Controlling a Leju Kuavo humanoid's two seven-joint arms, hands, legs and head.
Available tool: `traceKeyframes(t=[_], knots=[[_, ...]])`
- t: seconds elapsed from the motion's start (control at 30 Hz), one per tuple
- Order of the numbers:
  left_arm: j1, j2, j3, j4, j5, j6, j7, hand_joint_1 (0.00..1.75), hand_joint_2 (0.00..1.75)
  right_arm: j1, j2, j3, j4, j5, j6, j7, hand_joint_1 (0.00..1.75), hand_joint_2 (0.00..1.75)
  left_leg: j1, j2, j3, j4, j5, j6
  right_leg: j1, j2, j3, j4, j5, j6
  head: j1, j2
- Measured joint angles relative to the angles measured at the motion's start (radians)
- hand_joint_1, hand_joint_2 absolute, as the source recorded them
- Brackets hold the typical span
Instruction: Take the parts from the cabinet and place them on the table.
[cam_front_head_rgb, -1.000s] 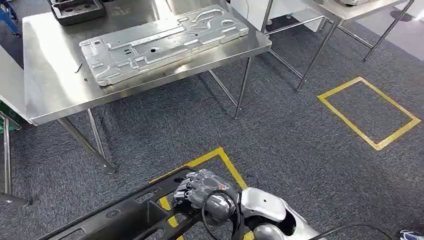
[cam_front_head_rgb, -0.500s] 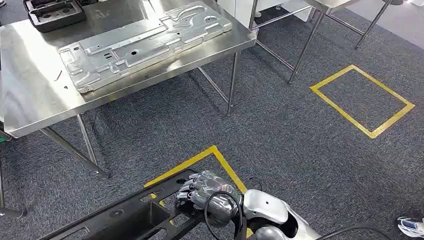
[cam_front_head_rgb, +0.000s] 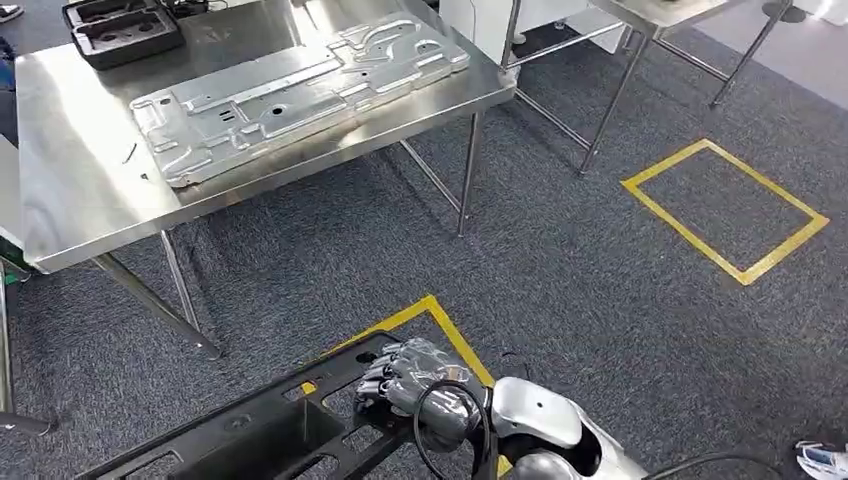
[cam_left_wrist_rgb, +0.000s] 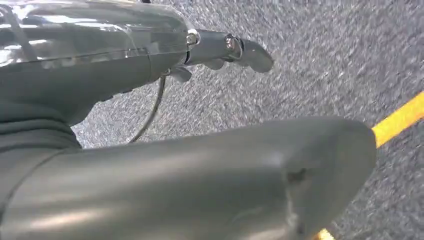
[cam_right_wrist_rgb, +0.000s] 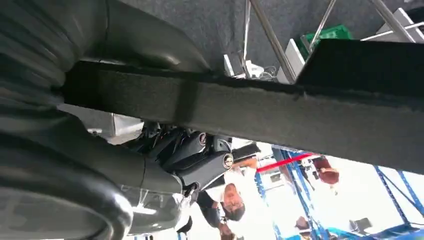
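Right hand (cam_front_head_rgb: 405, 372) is clamped on the near end of a black frame (cam_front_head_rgb: 260, 430), fingers wrapped over its top edge; the frame runs away from the hand toward the robot's left, carried above grey carpet. Left hand (cam_left_wrist_rgb: 190, 180): thumb and one finger visible over carpet; it holds nothing. Ahead of the right hand stands a steel table (cam_front_head_rgb: 70, 200), well apart, bearing a stamped plate (cam_front_head_rgb: 290, 95) and a black tray (cam_front_head_rgb: 120, 28).

right hand (cam_front_head_rgb: 410, 375): fingers curled around the long black plastic frame part (cam_front_head_rgb: 250, 430), holding it
left hand (cam_left_wrist_rgb: 220, 47): open, empty
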Motion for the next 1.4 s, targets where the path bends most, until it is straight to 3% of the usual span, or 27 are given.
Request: traceKeyframes(t=[0.03, 0.07, 0.1, 0.13, 0.2, 0.23, 0.27, 0.3, 0.37, 0.53, 0.6, 0.63, 0.73, 0.8, 1.07, 1.13, 1.3, 1.33, 1.37, 1.4], knots=[[0.000, 0.000, 0.000, 0.000, 0.000, 0.000, 0.000, 0.00, 0.00, 0.002, -0.002, 0.000, 0.000, 0.001, 0.000, 0.000, 1.75, 1.75, 0.001, -0.001, 0.000, 0.000, 0.000, 0.000, -0.007, 0.000, -0.038, 0.078, -0.028, 0.004, 0.001, 0.000], [0.001, 0.000, 0.000, 0.000, 0.000, -0.001, 0.000, 0.00, 0.00, 0.003, -0.004, 0.000, 0.000, 0.003, 0.000, 0.000, 1.75, 1.75, 0.002, -0.003, 0.000, 0.001, -0.001, -0.002, -0.012, 0.000, -0.065, 0.127, -0.036, 0.009, 0.001, 0.000], [0.002, 0.000, 0.000, 0.000, 0.000, -0.003, 0.001, 0.00, 0.00, 0.003, -0.006, 0.000, 0.000, 0.003, 0.000, 0.000, 1.75, 1.75, 0.006, -0.006, 0.002, 0.001, -0.003, -0.005, -0.018, 0.000, -0.067, 0.123, -0.020, 0.015, 0.000, 0.000], [0.002, 0.000, 0.000, 0.000, 0.000, -0.004, 0.001, 0.00, 0.00, 0.003, -0.007, 0.000, 0.000, 0.003, 0.000, 0.000, 1.75, 1.75, 0.012, -0.008, 0.005, 0.002, -0.007, -0.011, -0.022, 0.000, -0.047, 0.077, 0.016, 0.021, 0.000, 0.000], [0.002, 0.000, 0.000, 0.001, 0.000, -0.006, 0.001, 0.00, 0.00, 0.003, -0.009, -0.001, 0.000, 0.004, 0.000, 0.001, 1.75, 1.75, 0.027, -0.015, 0.017, 0.008, -0.020, -0.032, -0.036, -0.001, 0.046, -0.115, 0.118, 0.038, 0.001, 0.000], [0.001, 0.002, 0.000, 0.001, 0.000, -0.007, 0.001, 0.00, 0.00, 0.003, -0.010, -0.001, 0.001, 0.004, 0.000, 0.001, 1.75, 1.75, 0.026, -0.016, 0.017, 0.006, -0.026, -0.042, -0.037, 0.002, 0.063, -0.141, 0.092, 0.049, 0.003, 0.000], [0.000, 0.005, 0.000, 0.001, 0.000, -0.007, 0.001, 0.00, 0.00, 0.000, -0.010, 0.000, -0.003, 0.007, 0.000, 0.002, 1.75, 1.75, 0.016, -0.018, 0.008, 0.020, -0.029, -0.052, -0.026, 0.003, 0.080, -0.164, 0.087, 0.041, 0.014, 0.000], [0.000, 0.005, 0.000, 0.001, -0.001, -0.007, 0.001, 0.00, 0.00, 0.004, -0.010, 0.000, -0.004, 0.010, 0.000, 0.003, 1.75, 1.75, 0.017, -0.018, 0.005, 0.021, -0.036, -0.051, -0.043, 0.004, 0.074, -0.161, 0.088, 0.026, 0.009, 0.000], [0.004, 0.006, 0.000, 0.002, -0.002, -0.007, 0.001, 0.00, 0.00, 0.006, -0.011, 0.000, -0.004, 0.013, 0.000, 0.004, 1.75, 1.75, 0.016, -0.017, 0.010, 0.009, -0.027, -0.039, -0.038, 0.007, 0.072, -0.160, 0.087, 0.026, -0.007, 0.000], [0.000, 0.006, 0.000, 0.003, -0.003, -0.007, 0.001, 0.00, 0.00, 0.005, -0.012, 0.001, -0.005, 0.019, -0.002, 0.004, 1.75, 1.75, 0.018, -0.014, 0.021, -0.007, -0.018, -0.041, -0.030, 0.009, 0.075, -0.160, 0.079, 0.008, -0.010, 0.000], [-0.001, 0.006, 0.000, 0.003, -0.003, -0.008, 0.000, 0.00, 0.00, 0.005, -0.012, 0.001, -0.005, 0.021, -0.002, 0.005, 1.75, 1.75, 0.019, -0.011, 0.022, -0.012, -0.019, -0.043, -0.027, 0.008, 0.074, -0.160, 0.079, 0.008, -0.010, 0.000], [0.000, 0.006, 0.000, 0.003, -0.003, -0.009, 0.001, 0.00, 0.00, 0.005, -0.012, 0.001, -0.005, 0.022, -0.003, 0.005, 1.75, 1.75, 0.019, -0.011, 0.022, -0.013, -0.019, -0.046, -0.026, 0.007, 0.075, -0.159, 0.079, 0.007, -0.010, 0.000], [0.000, 0.006, 0.000, 0.004, 0.006, -0.013, 0.004, 0.00, 0.00, 0.005, -0.012, 0.001, -0.005, 0.026, -0.003, 0.006, 1.75, 1.75, 0.020, -0.011, 0.022, -0.014, -0.020, -0.068, -0.023, 0.007, 0.075, -0.159, 0.080, 0.005, -0.010, 0.000], [0.000, 0.006, 0.000, 0.004, 0.010, -0.019, 0.005, 0.00, 0.00, 0.005, -0.011, 0.001, -0.005, 0.027, -0.003, 0.006, 1.75, 1.75, 0.019, -0.010, 0.022, -0.013, -0.020, -0.070, -0.024, 0.007, 0.077, -0.159, 0.080, 0.005, -0.010, 0.000], [0.000, 0.006, 0.014, 0.004, 0.032, -0.023, 0.015, 0.00, 0.00, 0.005, -0.011, 0.003, -0.005, 0.028, -0.004, 0.007, 1.75, 1.75, 0.015, -0.011, 0.022, -0.004, -0.022, -0.070, -0.028, 0.006, 0.082, -0.160, 0.081, 0.006, -0.010, 0.000], [0.000, 0.006, 0.016, 0.004, 0.032, -0.022, 0.017, 0.00, 0.00, 0.005, -0.011, 0.004, -0.005, 0.029, -0.004, 0.007, 1.75, 1.75, 0.014, -0.011, 0.019, 0.007, -0.027, -0.063, -0.035, 0.006, 0.082, -0.162, 0.083, 0.009, -0.010, 0.000], [0.000, 0.006, 0.020, 0.004, 0.033, -0.019, 0.025, 0.00, 0.00, 0.000, -0.011, 0.006, -0.005, 0.029, 0.001, 0.010, 1.75, 1.75, 0.011, -0.011, 0.009, 0.022, -0.032, -0.055, -0.036, 0.006, 0.082, -0.164, 0.088, 0.017, -0.011, 0.000], [0.000, 0.006, 0.021, 0.004, 0.033, -0.019, 0.025, 0.00, 0.00, -0.003, -0.010, 0.008, -0.006, 0.029, 0.001, 0.011, 1.75, 1.75, 0.009, -0.011, 0.008, 0.022, -0.032, -0.053, -0.037, 0.006, 0.084, -0.170, 0.091, 0.022, -0.011, 0.000], [-0.001, 0.006, 0.021, 0.004, 0.033, -0.019, 0.025, 0.00, 0.00, -0.004, -0.009, 0.008, -0.008, 0.029, 0.001, 0.012, 1.75, 1.75, 0.008, -0.011, 0.011, 0.008, -0.025, -0.041, -0.030, 0.006, 0.091, -0.180, 0.096, 0.031, -0.011, 0.000], [0.000, 0.005, 0.021, 0.004, 0.033, -0.019, 0.026, 0.00, 0.00, -0.003, -0.010, 0.008, -0.011, 0.029, 0.001, 0.013, 1.75, 1.75, 0.026, -0.007, 0.027, -0.013, -0.012, -0.030, -0.028, 0.005, 0.086, -0.180, 0.090, 0.032, -0.010, 0.000]])
